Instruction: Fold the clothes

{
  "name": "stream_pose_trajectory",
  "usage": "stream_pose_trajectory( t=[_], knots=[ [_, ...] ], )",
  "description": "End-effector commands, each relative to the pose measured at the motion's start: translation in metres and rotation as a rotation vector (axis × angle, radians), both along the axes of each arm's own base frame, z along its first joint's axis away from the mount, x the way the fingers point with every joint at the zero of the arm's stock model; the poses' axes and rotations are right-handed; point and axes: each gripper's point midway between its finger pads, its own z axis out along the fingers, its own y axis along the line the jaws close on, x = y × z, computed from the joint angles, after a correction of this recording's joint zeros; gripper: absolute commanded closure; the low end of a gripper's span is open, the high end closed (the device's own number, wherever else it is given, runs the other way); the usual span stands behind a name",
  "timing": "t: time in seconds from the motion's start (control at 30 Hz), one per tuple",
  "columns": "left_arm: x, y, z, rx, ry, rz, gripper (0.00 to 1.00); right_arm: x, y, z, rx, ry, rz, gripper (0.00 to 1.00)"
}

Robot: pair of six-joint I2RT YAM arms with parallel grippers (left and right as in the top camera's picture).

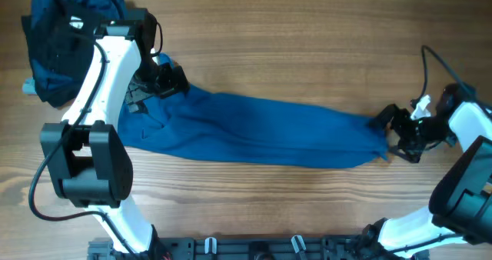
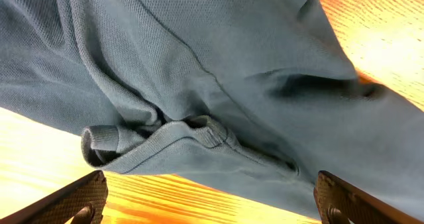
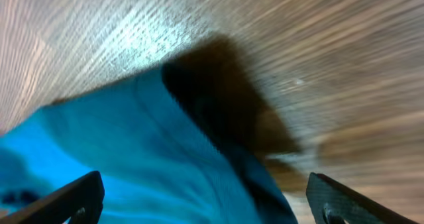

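the left gripper (image 2: 209, 187) is seen spread wide, gripping nothing, over the blue polo shirt (image 1: 261, 133); the right gripper (image 3: 202, 187) is likewise spread wide, empty, at its other end.

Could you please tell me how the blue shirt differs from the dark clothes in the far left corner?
The shirt is medium blue, the dark clothes almost black. The shirt lies stretched across the table; the dark clothes sit bunched in a heap. Both are soft fabric.
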Motion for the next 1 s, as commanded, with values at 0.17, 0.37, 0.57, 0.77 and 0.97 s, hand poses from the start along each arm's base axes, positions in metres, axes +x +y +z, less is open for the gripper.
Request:
stream_pose_trajectory(
  t=[0.17, 0.37, 0.57, 0.77, 0.97],
  knots=[
    [0.003, 0.002, 0.003, 0.003, -0.023, 0.000, 0.00, -0.006, 0.046, -0.008, 0.201, -0.167, 0.087, 0.00],
    [0.006, -0.003, 0.004, -0.027, -0.036, 0.002, 0.00, -0.035, 0.077, -0.035, 0.236, -0.089, 0.086, 0.26],
    [0.005, -0.003, 0.004, -0.027, -0.031, 0.002, 0.00, -0.020, 0.058, -0.036, 0.162, -0.040, -0.022, 0.96],
    [0.005, -0.003, 0.004, -0.026, -0.031, 0.001, 0.00, 0.013, -0.014, 0.009, -0.146, 0.076, -0.098, 0.96],
    [0.004, -0.003, 0.004, -0.026, -0.027, 0.001, 0.00, 0.020, -0.078, 0.057, -0.462, 0.155, -0.198, 0.96]
  ],
)
